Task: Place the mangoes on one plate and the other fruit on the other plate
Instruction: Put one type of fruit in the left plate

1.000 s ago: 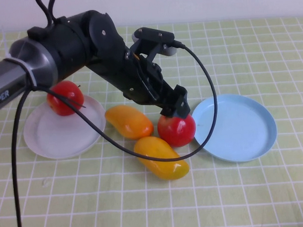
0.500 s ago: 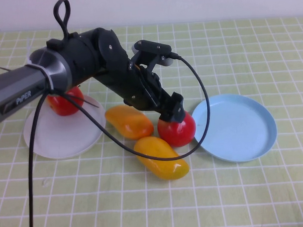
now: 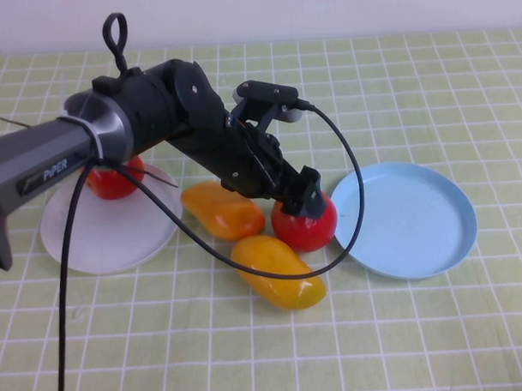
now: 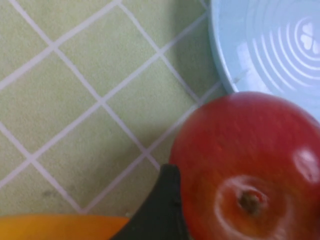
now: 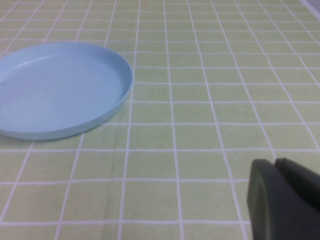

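Note:
My left gripper (image 3: 302, 194) reaches down over a red apple (image 3: 307, 230) that sits between the two mangoes and the light blue plate (image 3: 417, 233). In the left wrist view the apple (image 4: 250, 165) fills the space at the gripper (image 4: 252, 195). One dark finger (image 4: 162, 210) lies against its side and the jaws stand open around it. Two orange mangoes (image 3: 223, 210) (image 3: 276, 272) lie on the cloth. The second apple (image 3: 113, 177) rests on the white plate (image 3: 108, 239). My right gripper (image 5: 276, 161) hovers shut over bare cloth near the blue plate (image 5: 55, 90).
The left arm's black cable (image 3: 347, 201) loops over the mangoes and the blue plate's near rim. The green checked cloth (image 3: 421, 344) covers the whole table. The nearer mango lies close to the apple's front side.
The left gripper has sunk lower onto the apple and the arm has swung slightly right. The apple, mangoes and plates have stayed in place.

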Robot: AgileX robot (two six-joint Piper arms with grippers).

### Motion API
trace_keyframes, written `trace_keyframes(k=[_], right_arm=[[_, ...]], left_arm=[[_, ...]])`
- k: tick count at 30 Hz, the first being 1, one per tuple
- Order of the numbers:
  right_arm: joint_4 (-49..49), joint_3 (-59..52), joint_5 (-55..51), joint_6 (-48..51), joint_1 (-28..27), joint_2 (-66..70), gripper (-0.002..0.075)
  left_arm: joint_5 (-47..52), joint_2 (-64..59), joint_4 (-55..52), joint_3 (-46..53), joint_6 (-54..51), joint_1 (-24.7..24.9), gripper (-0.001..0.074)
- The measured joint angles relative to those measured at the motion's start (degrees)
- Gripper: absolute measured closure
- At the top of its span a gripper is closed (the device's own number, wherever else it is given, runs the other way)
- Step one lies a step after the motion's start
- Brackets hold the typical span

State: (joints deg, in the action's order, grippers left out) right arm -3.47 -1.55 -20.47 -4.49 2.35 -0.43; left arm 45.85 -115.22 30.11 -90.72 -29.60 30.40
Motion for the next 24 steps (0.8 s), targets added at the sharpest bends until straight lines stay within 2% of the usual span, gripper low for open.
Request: trace_keyframes(k=[18, 22, 24], right_arm=[[0.0, 0.0, 0.0, 0.0, 0.0, 0.0, 0.0743], [0.0, 0.0, 0.0, 0.0, 0.0, 0.0, 0.0742], [0.0, 0.0, 0.0, 0.0, 0.0, 0.0, 0.0742]], left_arm=[[-0.3, -2.0, 1.5, -0.3, -0.1, -0.1, 0.0069], [-0.4, -2.1, 1.5, -0.3, -0.1, -0.1, 0.0150], [-0.4, -2.1, 1.5, -0.3, -0.1, -0.1, 0.0153]])
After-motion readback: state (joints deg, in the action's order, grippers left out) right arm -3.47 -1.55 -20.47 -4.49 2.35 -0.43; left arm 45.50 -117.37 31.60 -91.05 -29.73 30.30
